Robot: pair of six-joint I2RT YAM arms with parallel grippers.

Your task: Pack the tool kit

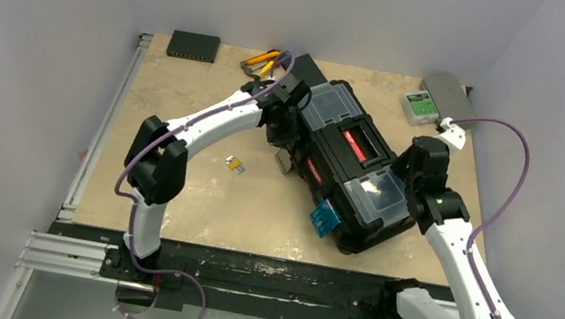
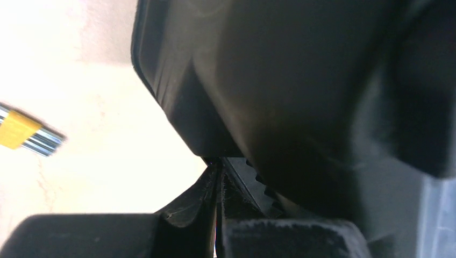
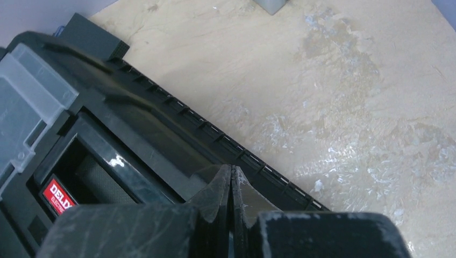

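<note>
The black toolbox (image 1: 347, 166) lies diagonally mid-table with its lid down, a red-labelled handle (image 1: 353, 145), two clear-lidded compartments and a blue circuit board against its near end. My left gripper (image 1: 283, 132) is shut, with its tips (image 2: 218, 163) against the lower edge of the toolbox's left side (image 2: 301, 91). My right gripper (image 1: 415, 163) is shut, with its tips (image 3: 231, 169) resting on the lid's right rim (image 3: 161, 115). The red label (image 3: 58, 196) shows in the right wrist view. Yellow-black hand tools (image 1: 265, 61) lie at the back. No red-handled tool is in view.
A small yellow-banded metal piece (image 1: 235, 166) lies left of the toolbox and shows in the left wrist view (image 2: 20, 130). A flat black box (image 1: 193, 45) sits back left. A small grey case with a green label (image 1: 420, 106) and a grey slab (image 1: 450, 95) sit back right.
</note>
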